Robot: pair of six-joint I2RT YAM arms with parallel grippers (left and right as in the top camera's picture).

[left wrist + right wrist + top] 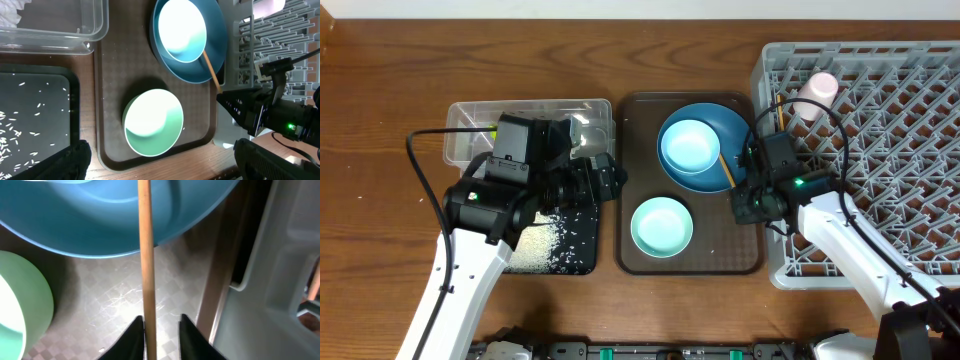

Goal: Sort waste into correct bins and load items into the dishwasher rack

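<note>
My right gripper (162, 340) is low over the brown serving tray, jaws narrow around a wooden chopstick (145, 255). The left finger touches it and a slim gap remains at the right finger. The chopstick leans on the blue plate (720, 125), which carries the light-blue bowl (688, 147). The pale green bowl (662, 225) stands in front of them. My left gripper (165, 170) hangs wide open and empty over the tray's left edge. In the dishwasher rack (890, 170) lie a pink cup (817, 95) and a second chopstick (779, 112).
The brown serving tray (640, 255) sits mid-table. To its left are the clear tub (470, 110), holding white tissue (10, 15), and the black tray (582, 255) with scattered rice (535, 245). The rack's wall (280, 255) stands close on the right of my right gripper.
</note>
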